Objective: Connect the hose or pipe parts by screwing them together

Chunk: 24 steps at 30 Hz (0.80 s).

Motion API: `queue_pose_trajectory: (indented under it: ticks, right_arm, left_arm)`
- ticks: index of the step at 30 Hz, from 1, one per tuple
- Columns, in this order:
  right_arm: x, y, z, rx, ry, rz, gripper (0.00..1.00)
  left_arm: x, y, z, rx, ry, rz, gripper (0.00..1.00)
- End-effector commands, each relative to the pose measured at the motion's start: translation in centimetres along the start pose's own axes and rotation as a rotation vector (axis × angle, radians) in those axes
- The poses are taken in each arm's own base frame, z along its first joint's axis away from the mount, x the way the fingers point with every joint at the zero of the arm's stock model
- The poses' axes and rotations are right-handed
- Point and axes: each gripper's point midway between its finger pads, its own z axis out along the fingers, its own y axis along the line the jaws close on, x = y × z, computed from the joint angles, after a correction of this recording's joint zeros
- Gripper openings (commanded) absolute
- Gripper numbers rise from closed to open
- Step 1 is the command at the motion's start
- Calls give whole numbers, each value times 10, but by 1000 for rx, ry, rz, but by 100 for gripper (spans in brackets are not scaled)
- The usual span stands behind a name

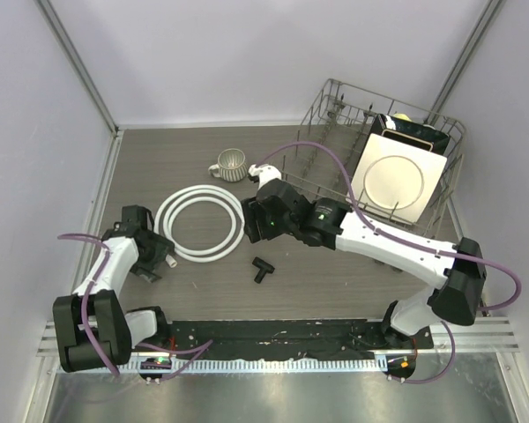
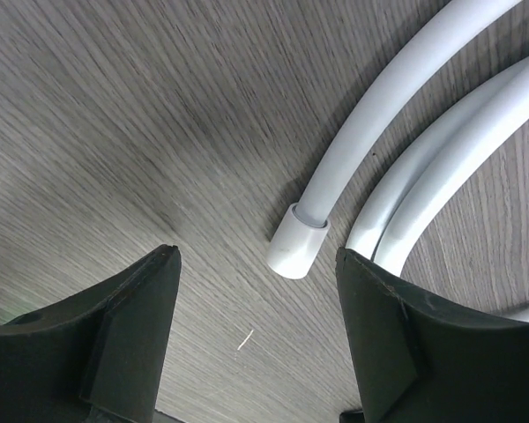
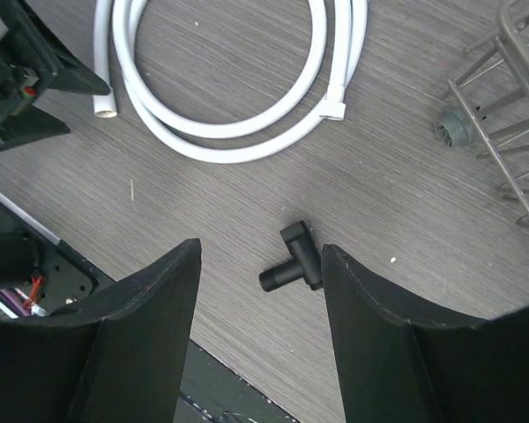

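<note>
Top external view shows me the white hose (image 1: 198, 190) coiled in loops on the surface (image 1: 176, 150), left of centre. The black T-shaped fitting (image 1: 262, 269) lies apart from it, just off the coil's near right side. My left end effector (image 2: 256, 256) sits low over the surface with its 2 fingers apart. 1 white end nut (image 2: 295, 240) lies between them, closer to one finger, and I see neither touching it. My right end effector (image 3: 260, 249) hangs above the fitting with its fingers apart, holding nothing. In its wrist view the fitting lies on its side between the fingertips.
</note>
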Motion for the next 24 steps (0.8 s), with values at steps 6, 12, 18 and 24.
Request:
queue_pose_trajectory:
  ticks: [6,12,18,24]
  right_arm:
    - [-28,14,-24,-82,-135,45,62]
    - [-28,17,-30,-106,-148,36,62]
    - [-20,19,-27,-116,-146,26,62]
    - [7,18,-10,-60,-76,-40,63]
  left_arm:
    - [-11,-8,20,-13,-30,-24,73]
    - [-4,-11,27,-5,11,-26,70]
    - [-3,-16,24,29,14,-26,65]
    - [-15,-24,2,88,-45,75,81]
